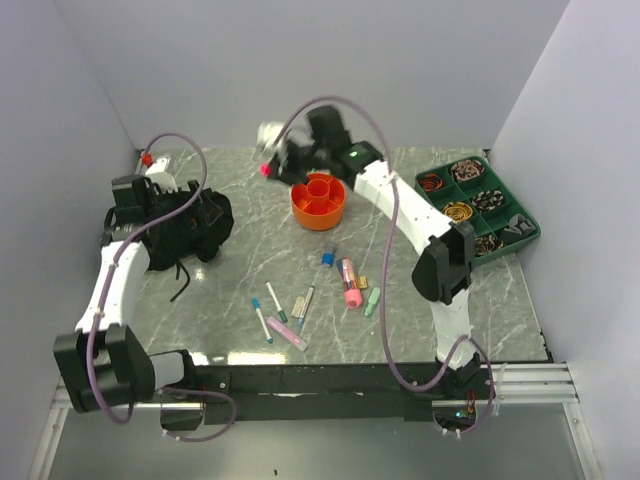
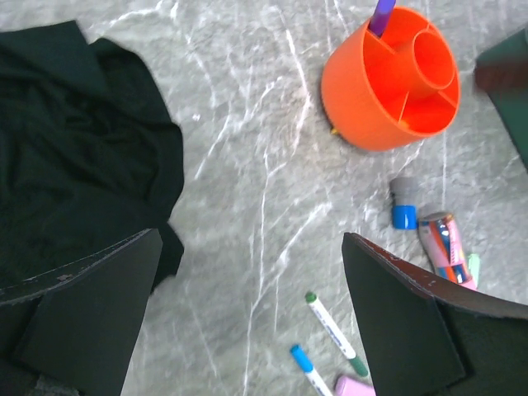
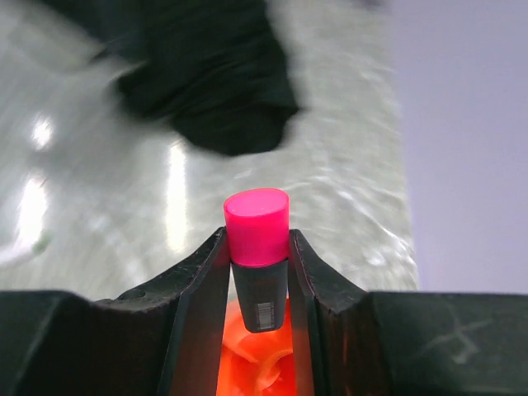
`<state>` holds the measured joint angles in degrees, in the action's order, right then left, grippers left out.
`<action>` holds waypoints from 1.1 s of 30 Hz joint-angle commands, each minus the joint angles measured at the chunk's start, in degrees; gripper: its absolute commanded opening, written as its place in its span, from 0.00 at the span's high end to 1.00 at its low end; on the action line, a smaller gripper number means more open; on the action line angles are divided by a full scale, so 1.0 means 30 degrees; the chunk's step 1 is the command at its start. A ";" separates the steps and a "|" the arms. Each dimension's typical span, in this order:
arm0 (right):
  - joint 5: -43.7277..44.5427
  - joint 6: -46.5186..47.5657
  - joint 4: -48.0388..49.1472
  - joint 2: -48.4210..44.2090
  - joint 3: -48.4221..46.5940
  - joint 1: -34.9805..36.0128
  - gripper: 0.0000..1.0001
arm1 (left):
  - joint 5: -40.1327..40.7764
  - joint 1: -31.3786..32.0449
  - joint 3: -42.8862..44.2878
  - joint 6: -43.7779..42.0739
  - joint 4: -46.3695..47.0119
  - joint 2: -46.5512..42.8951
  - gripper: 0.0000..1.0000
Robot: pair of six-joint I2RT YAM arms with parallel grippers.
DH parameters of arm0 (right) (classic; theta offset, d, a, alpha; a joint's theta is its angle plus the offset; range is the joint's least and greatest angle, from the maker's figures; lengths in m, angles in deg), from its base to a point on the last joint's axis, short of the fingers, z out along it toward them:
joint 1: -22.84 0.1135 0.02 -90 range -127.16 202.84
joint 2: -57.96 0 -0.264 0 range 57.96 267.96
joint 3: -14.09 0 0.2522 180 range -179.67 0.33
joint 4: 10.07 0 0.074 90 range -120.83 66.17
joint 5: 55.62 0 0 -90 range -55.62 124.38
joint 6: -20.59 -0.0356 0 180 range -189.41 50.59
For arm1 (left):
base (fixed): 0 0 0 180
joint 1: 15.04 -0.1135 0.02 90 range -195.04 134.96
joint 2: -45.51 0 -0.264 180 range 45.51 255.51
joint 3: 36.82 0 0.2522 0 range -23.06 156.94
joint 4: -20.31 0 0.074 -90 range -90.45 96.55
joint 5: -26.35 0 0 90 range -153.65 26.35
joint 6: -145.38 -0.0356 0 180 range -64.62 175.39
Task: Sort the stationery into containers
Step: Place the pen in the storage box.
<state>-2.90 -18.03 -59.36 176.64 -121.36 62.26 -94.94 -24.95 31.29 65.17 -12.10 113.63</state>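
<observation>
Above the far-left side of the orange holder (image 1: 300,212), my right gripper (image 3: 256,241) is clamped on a pink-capped highlighter (image 3: 256,214). Its dark barrel sits between my fingers and its cap points left. My left gripper (image 2: 247,318) hangs spread wide with nothing in it, over the black cloth (image 1: 190,225). A purple pen (image 2: 382,15) stands in the holder. Loose stationery (image 1: 349,283) lies scattered on the marble nearer to me.
</observation>
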 commanded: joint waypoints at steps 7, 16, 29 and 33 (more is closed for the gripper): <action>-0.1051 -1.3431 1.0963 0.1953 -0.0921 -0.3734 1.00 | -0.1319 0.0403 0.3914 0.0022 0.1064 0.4099 0.01; -0.0847 -1.4050 1.1785 0.2718 0.0776 -0.4818 1.00 | -0.1056 0.0433 0.5233 -0.0419 0.0945 0.5975 0.00; -0.0318 -1.3552 1.1580 0.3742 0.1832 -0.5786 1.00 | -0.0704 0.1193 0.5702 -0.0565 0.1150 0.7089 0.01; -0.0318 -1.3434 1.1404 0.4036 0.2153 -0.5786 1.00 | -0.0528 0.1516 0.5819 -0.0711 0.1092 0.7294 0.01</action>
<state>-4.06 -59.08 -26.64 187.28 -116.20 44.81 -96.75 -21.41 45.85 64.03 -10.42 135.31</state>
